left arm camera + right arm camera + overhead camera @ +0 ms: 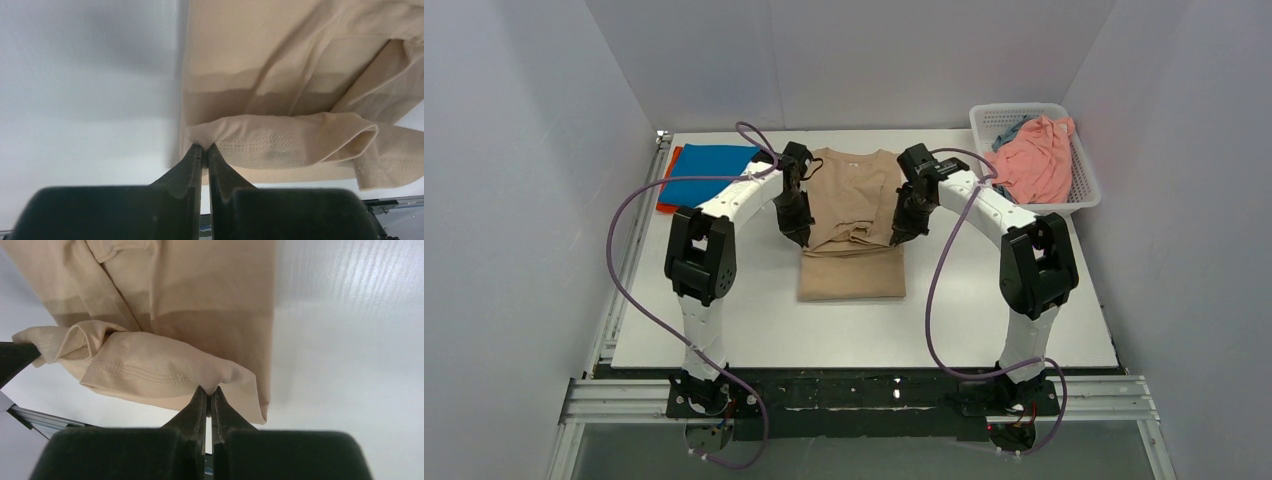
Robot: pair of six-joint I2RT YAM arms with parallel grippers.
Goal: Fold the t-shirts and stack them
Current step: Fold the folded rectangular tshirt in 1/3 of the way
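The beige-tan t-shirt (852,215) lies on the table's middle, collar at the far end. Its hem end is lifted and carried over the shirt's middle. My left gripper (804,238) is shut on the hem's left corner (202,135). My right gripper (895,240) is shut on the hem's right corner (222,376). The stitched hem sags between them. A folded bright blue t-shirt (709,172) lies at the far left on an orange-red one (667,185). A salmon pink t-shirt (1036,158) and a grey-blue one (1007,132) lie in the basket.
The white mesh basket (1084,190) stands at the table's far right corner. White walls close in the table on three sides. A metal rail (634,250) runs along the table's left edge.
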